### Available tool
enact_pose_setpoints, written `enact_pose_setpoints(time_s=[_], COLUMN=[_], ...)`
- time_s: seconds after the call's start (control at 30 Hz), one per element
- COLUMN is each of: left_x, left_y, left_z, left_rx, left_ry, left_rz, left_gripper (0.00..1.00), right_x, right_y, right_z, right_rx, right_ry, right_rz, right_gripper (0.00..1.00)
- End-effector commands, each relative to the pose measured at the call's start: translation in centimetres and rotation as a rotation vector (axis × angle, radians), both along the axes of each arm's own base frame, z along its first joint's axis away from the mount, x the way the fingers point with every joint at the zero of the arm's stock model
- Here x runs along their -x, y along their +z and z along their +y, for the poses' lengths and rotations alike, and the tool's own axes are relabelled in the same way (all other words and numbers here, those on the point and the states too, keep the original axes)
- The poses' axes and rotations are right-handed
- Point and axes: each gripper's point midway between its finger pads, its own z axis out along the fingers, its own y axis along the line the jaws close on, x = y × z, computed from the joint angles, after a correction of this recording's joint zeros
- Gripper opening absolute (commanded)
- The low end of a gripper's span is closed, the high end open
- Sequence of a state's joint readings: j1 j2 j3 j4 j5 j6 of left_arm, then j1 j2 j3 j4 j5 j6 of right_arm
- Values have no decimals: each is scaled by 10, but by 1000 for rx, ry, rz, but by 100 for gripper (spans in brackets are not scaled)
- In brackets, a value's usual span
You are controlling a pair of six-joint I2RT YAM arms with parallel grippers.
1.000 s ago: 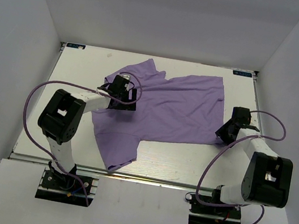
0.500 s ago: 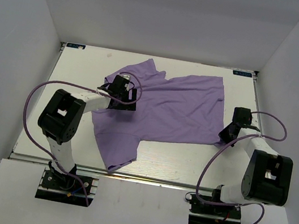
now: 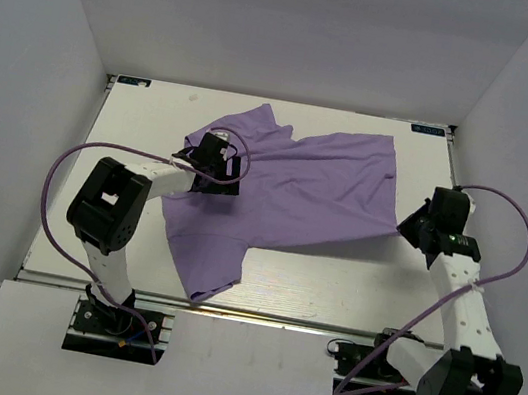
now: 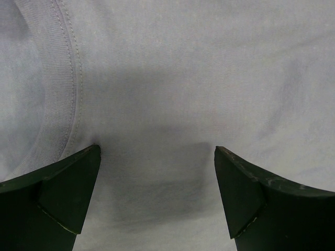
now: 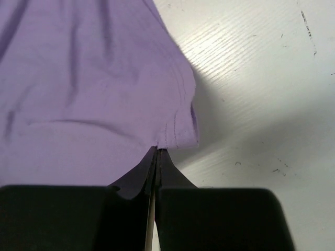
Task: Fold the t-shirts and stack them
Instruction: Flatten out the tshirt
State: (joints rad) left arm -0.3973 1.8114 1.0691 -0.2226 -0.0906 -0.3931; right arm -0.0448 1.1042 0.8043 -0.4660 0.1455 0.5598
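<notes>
One lavender t-shirt (image 3: 306, 189) lies spread and creased on the white table (image 3: 331, 280), one sleeve toward the front edge. My left gripper (image 3: 219, 163) hovers low over its neck area, open wide. In the left wrist view the ribbed collar (image 4: 57, 94) curves past the left finger, and only flat cloth lies between the left gripper's (image 4: 157, 151) tips. My right gripper (image 3: 411, 228) is at the shirt's right hem. In the right wrist view the right gripper (image 5: 158, 150) is shut on the stitched hem corner (image 5: 180, 133), which is drawn up off the table.
Grey enclosure walls ring the table on three sides. Purple cables loop beside each arm, one on the left (image 3: 57, 173) and one on the right (image 3: 515, 262). Bare white table (image 5: 261, 78) lies right of the hem corner.
My right gripper has closed on the shirt's hem corner, and the right gripper has risen, drawing that corner up with it. The left arm has not moved.
</notes>
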Motion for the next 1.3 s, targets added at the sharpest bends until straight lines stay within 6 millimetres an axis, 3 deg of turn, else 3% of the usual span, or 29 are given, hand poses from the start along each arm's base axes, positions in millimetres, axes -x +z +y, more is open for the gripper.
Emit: enact_pose_setpoints(time_s=[0.0, 0.03, 0.07, 0.13, 0.17, 0.27, 0.37, 0.4, 0.47, 0.53, 0.6, 0.67, 0.7, 0.8, 0.83, 0.87, 0.9, 0.93, 0.97, 1.0, 1.03, 1.07, 1.13, 1.2, 1.23, 1.27], left_x=[6, 6, 6, 7, 7, 5, 7, 7, 4, 3, -4, -6, -13, -24, -27, -35, -39, -44, -52, -60, -65, -80, -92, -116, -131, -137], left_y=[0, 0, 0, 0, 0, 2, 2, 2, 5, 9, 21, 24, 35, 57, 61, 72, 79, 80, 88, 88, 75, 82, 70, 54, 62, 39], left_z=[8, 8, 8, 10, 10, 18, 20, 20, 19, 18, 15, 15, 14, 7, 6, 3, 4, 2, 2, 2, 2, 2, 5, 8, 2, 2], left_rx=[-22, -22, -22, -35, -35, -57, -70, -75, -72, -75, -66, -78, -74, -62, -65, -55, -66, -64, -75, -85, -102, -95, -113, -110, -91, -73], left_ry=[15, 15, 15, 22, 22, 34, 39, 32, 32, 11, 11, -7, 0, -44, -52, -51, -51, -51, -49, -36, -31, -18, -4, 13, 10, 10], left_rz=[19, 19, 19, 28, 28, 29, 40, 39, 31, 28, 6, 0, -29, -75, -88, -116, -135, -141, -164, -178, -155, -177, -149, -135, -168, -129], left_gripper=[100, 100, 100, 100, 100, 100, 100, 100, 100, 100, 100, 100, 100, 100, 100, 100, 100, 100, 100, 100, 100, 100, 100, 100, 100, 100], right_x=[21, 26, 43, 57, 79, 114, 114, 101, 90, 66, 50, 26, 19, -9, -29, -36, -42, -64, -70, -80, -91, -104, -124, -145, -149, -162], right_y=[8, 6, -16, -27, -49, -75, -69, -54, -44, -21, -12, -4, -1, -13, 1, 1, -19, 0, -21, -17, -13, -15, -34, -37, -52, -41], right_z=[7, 10, 14, 14, 10, 4, 2, -3, -5, -6, -6, 3, 12, 29, 36, 40, 43, 43, 44, 44, 41, 40, 38, 37, 36, 37], right_rx=[-19, -27, -49, -59, -52, -43, -45, -34, -12, 4, 32, 14, -8, -67, -74, -86, -96, -76, -81, -70, -49, -47, -41, -32, -31, -36], right_ry=[43, 52, 58, 44, -5, -80, -117, -141, -121, -86, -26, 47, 106, 204, 251, 269, 285, 294, 293, 301, 297, 298, 305, 310, 311, 317], right_rz=[26, 30, 99, 136, 228, 360, 347, 295, 252, 156, 103, 34, 19, 31, -35, -39, 19, -41, 20, 5, -1, 2, 38, 48, 86, 65], right_gripper=[0, 0, 0, 0, 0, 0, 34, 72, 90, 90, 90, 90, 90, 90, 90, 90, 90, 90, 90, 90, 90, 90, 90, 90, 90, 90])
